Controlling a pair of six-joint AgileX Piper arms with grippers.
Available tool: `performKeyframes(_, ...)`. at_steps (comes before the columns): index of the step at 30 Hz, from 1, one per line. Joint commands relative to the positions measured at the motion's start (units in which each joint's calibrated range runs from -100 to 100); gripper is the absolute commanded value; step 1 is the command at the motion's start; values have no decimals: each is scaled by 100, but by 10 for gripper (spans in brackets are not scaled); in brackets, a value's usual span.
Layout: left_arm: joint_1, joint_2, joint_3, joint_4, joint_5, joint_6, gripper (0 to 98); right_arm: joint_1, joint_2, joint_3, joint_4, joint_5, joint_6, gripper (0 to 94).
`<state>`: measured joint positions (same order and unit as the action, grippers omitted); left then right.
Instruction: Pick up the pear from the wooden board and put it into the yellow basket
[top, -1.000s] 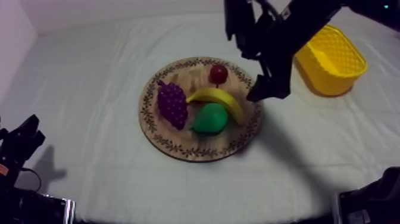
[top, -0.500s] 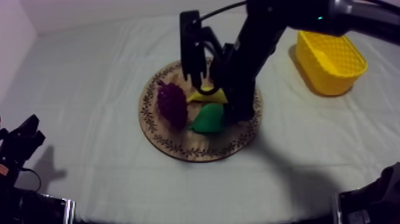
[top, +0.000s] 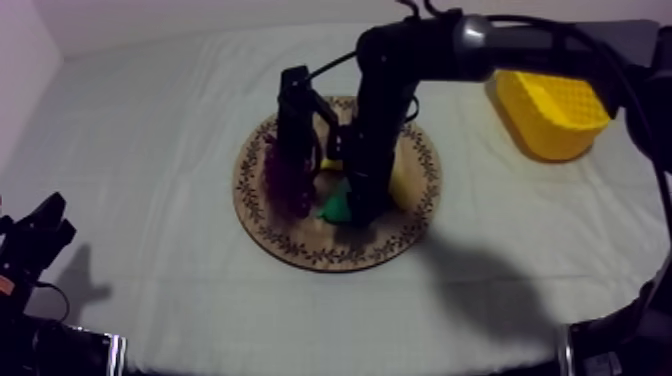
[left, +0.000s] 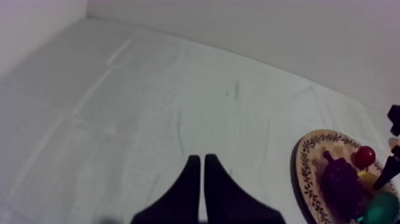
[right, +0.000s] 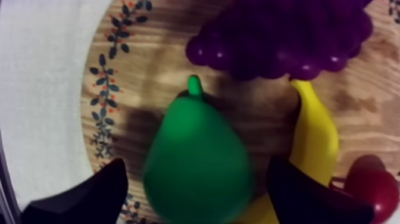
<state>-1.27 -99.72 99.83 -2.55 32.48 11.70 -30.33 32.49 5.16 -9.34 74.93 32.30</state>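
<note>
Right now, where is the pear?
In the right wrist view the pear lies on the wooden board between the open right fingers, stem toward the grapes, banana alongside.

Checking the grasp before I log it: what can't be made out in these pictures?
- Pear: top view, right arm covers nearly all of it.
- Banana: top view, mostly behind that arm.
- Small red fruit: right wrist view, cut by the edge.
- Yellow basket: top view, far rim behind the arm.
</note>
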Motion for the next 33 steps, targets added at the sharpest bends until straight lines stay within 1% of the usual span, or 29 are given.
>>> performKeyframes(1,0,-2,-5,-1,1,0,1,4,61,13,17,16,12,739)
performKeyframes(5,0,-2,-5,-1,1,0,1,2,136,75,40,-5,36,669)
performKeyframes(12,0,-2,-5,-1,1,0,1,80,102,73,-23,-1,127,472)
performKeyframes(15,0,-2,-5,-1,1,0,1,151,-5,69,-65,17,171,419)
performKeyframes(19,0,-2,-5,-1,1,0,1,272,-285,86,-75,173,201,405)
performKeyframes(23,0,-2,-5,-1,1,0,1,528,-813,-54,-92,463,217,410)
performKeyframes(26,0,-2,-5,-1,1,0,1,849,-1334,-195,-102,611,226,417)
performKeyframes(33,0,-2,-5,-1,1,0,1,1834,-2342,-432,-182,753,328,410)
